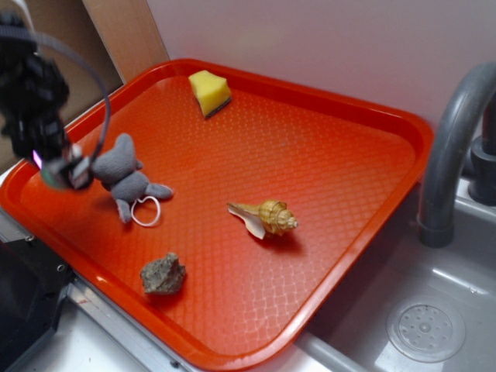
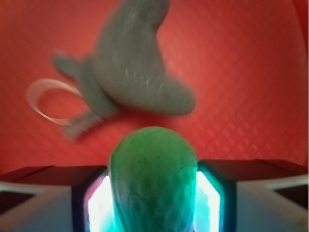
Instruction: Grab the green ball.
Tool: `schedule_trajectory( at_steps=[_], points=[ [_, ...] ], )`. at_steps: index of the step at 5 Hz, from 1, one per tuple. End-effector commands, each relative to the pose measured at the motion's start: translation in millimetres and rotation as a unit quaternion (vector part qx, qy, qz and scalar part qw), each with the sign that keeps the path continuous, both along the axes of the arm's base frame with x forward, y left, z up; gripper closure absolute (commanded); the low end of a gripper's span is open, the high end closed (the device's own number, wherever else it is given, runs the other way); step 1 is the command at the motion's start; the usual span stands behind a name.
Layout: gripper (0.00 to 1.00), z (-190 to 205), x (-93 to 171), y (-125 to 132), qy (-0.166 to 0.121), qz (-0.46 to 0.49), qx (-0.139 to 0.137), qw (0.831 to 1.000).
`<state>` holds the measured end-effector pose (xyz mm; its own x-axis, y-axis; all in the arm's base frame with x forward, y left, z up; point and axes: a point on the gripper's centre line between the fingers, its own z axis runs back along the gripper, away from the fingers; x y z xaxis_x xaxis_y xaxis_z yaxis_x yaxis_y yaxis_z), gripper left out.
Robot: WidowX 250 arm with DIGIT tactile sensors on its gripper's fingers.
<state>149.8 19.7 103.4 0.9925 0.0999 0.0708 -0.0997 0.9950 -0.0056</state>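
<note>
The green ball (image 2: 153, 179) fills the gap between my two fingers in the wrist view, squeezed into an oval with its textured top sticking out past the tips. My gripper (image 2: 153, 193) is shut on it. In the exterior view my gripper (image 1: 66, 172) hangs over the left part of the red tray (image 1: 325, 124), just left of the grey plush mouse; only a sliver of green (image 1: 51, 180) shows between the fingers. The ball looks held a little above the tray.
A grey plush mouse (image 1: 124, 177) with a white loop tail (image 1: 146, 211) lies right beside my gripper; it also shows in the wrist view (image 2: 130, 67). A grey rock (image 1: 163, 274), a seashell (image 1: 267, 218) and a yellow sponge (image 1: 209, 91) lie on the tray. A sink and faucet (image 1: 457, 155) are at right.
</note>
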Motion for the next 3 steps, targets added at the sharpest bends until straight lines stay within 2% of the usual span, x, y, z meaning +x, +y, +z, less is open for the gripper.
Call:
schedule_trajectory(
  at_steps=[1, 2, 3],
  points=[
    [1.0, 108.3, 50.1, 2.4, -0.046, 0.02, -0.024, 0.998],
    [1.0, 137.6, 67.3, 7.1, -0.046, 0.05, 0.001, 0.998],
    [1.0, 133.3, 67.9, 8.6, -0.043, 0.046, 0.006, 0.998]
  ],
)
